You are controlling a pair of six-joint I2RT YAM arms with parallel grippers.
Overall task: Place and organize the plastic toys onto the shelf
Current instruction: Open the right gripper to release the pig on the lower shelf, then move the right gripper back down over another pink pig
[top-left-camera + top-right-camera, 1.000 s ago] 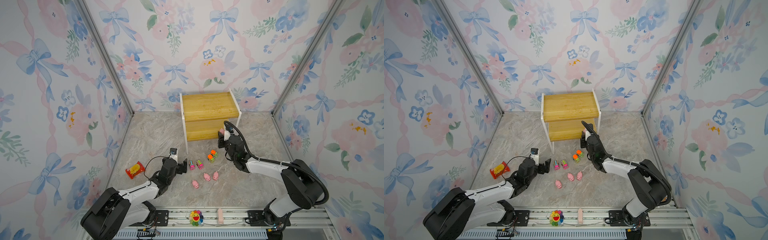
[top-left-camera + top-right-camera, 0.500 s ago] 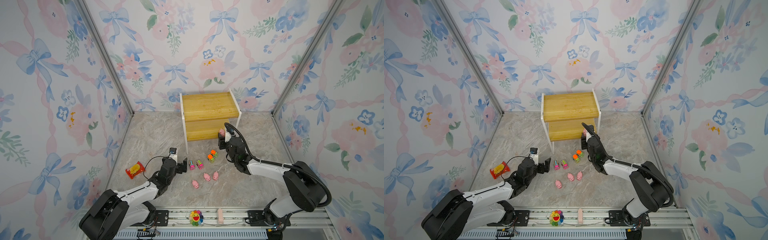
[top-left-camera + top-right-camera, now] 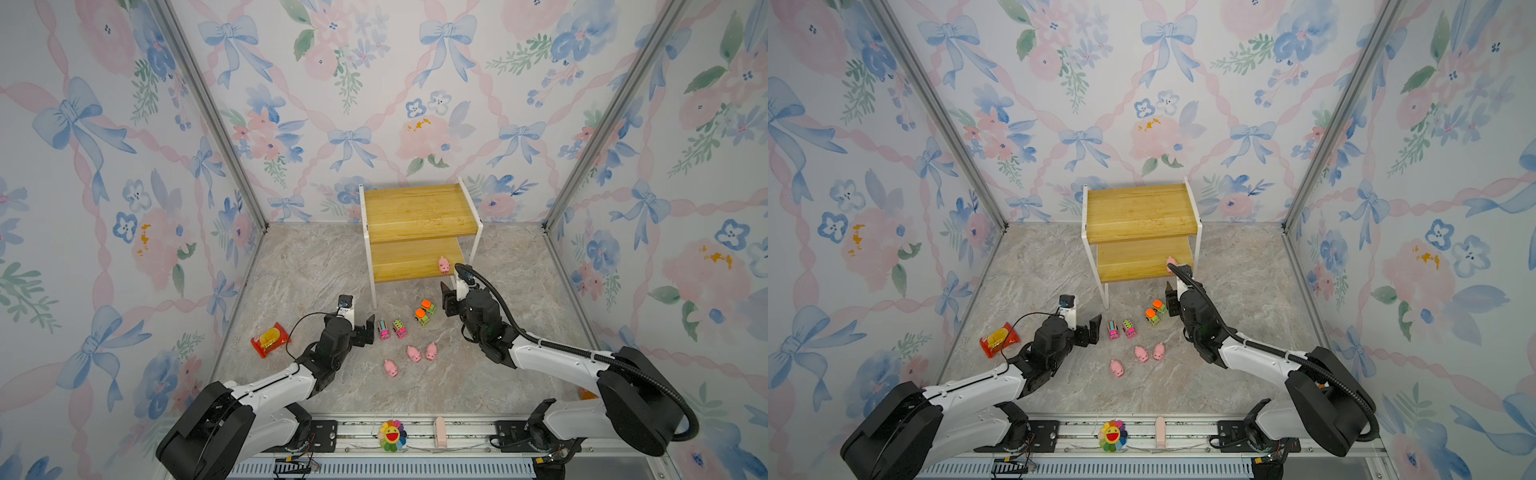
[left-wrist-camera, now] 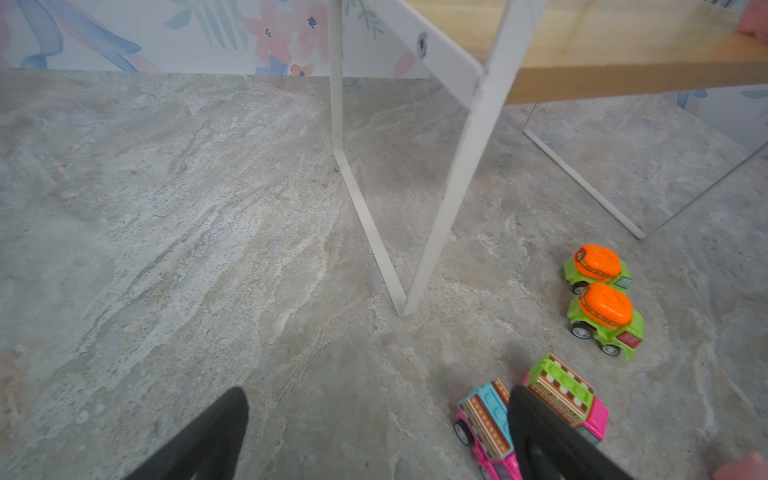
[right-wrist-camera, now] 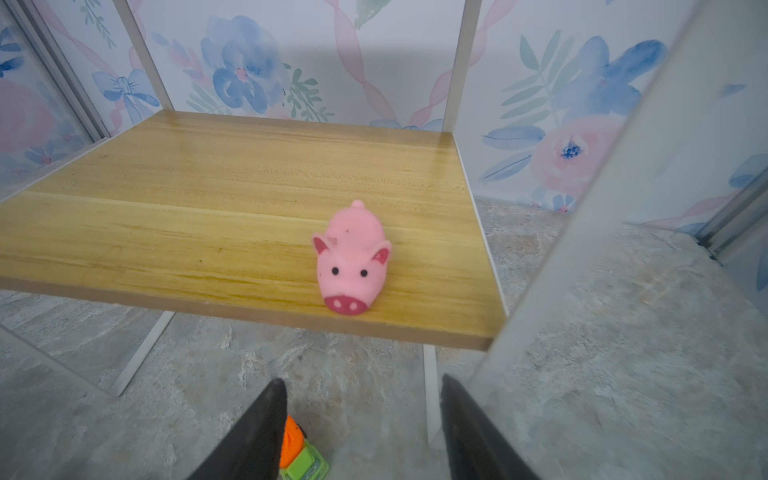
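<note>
Step in hand: as I judge it, the placing of one pig is done and the fetching of the next toy is due
Placed pig: stands on the lower board of the shelf, close to the front edge at the end nearest the right pincer, snout facing outward
Right pincer: released, jaws apart with nothing between them, just in front of the lower board and apart from the placed pig
Left pincer: spread wide and empty, low over the table, one finger just beside the pink trucks
Next move: the green trucks lie nearest the right pincer, but I would expect it to come down on the rightmost pig on the table; it must clear the shelf's white front leg and close squarely across a small rounded body
Pigs, counted: four, one on the shelf and three pigs loosely grouped on the table, well apart from the shelf
Green trucks, counted: two, close together near the shelf's front
Pink trucks, counted: two, side by side
Tally on the shelf: one toy of eight; the upper board is bare
Not for the shelf: one snack packet on the left pincer's side, one flower at the near edge
</note>
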